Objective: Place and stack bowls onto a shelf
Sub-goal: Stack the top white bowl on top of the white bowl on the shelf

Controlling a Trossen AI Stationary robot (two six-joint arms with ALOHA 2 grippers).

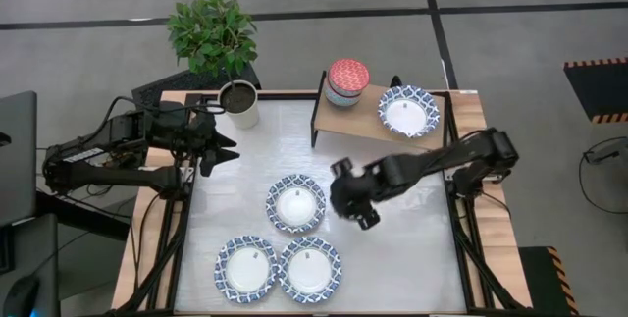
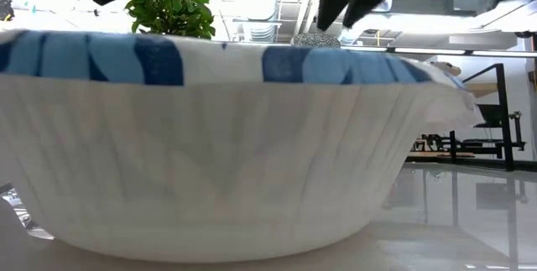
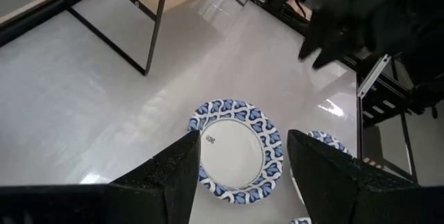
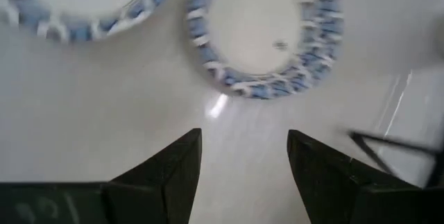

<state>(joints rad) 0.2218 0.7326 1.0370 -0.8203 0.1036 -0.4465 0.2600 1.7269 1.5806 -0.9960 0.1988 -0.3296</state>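
Observation:
Three wide blue-and-white bowls rest on their bases on the white tabletop: one at the centre and two at the near edge. A fourth sits on the wooden shelf at the far right, beside a stack of small bowls with a red one on top. My right gripper hangs open above the table just right of the centre bowl, with nothing between its fingers. My left gripper waits open at the far left, looking at the centre bowl.
A white plant pot with a green plant stands at the far left beside the shelf. The shelf's black legs reach down to the table. In the low view a near bowl fills the picture. Bare tabletop lies right of the bowls.

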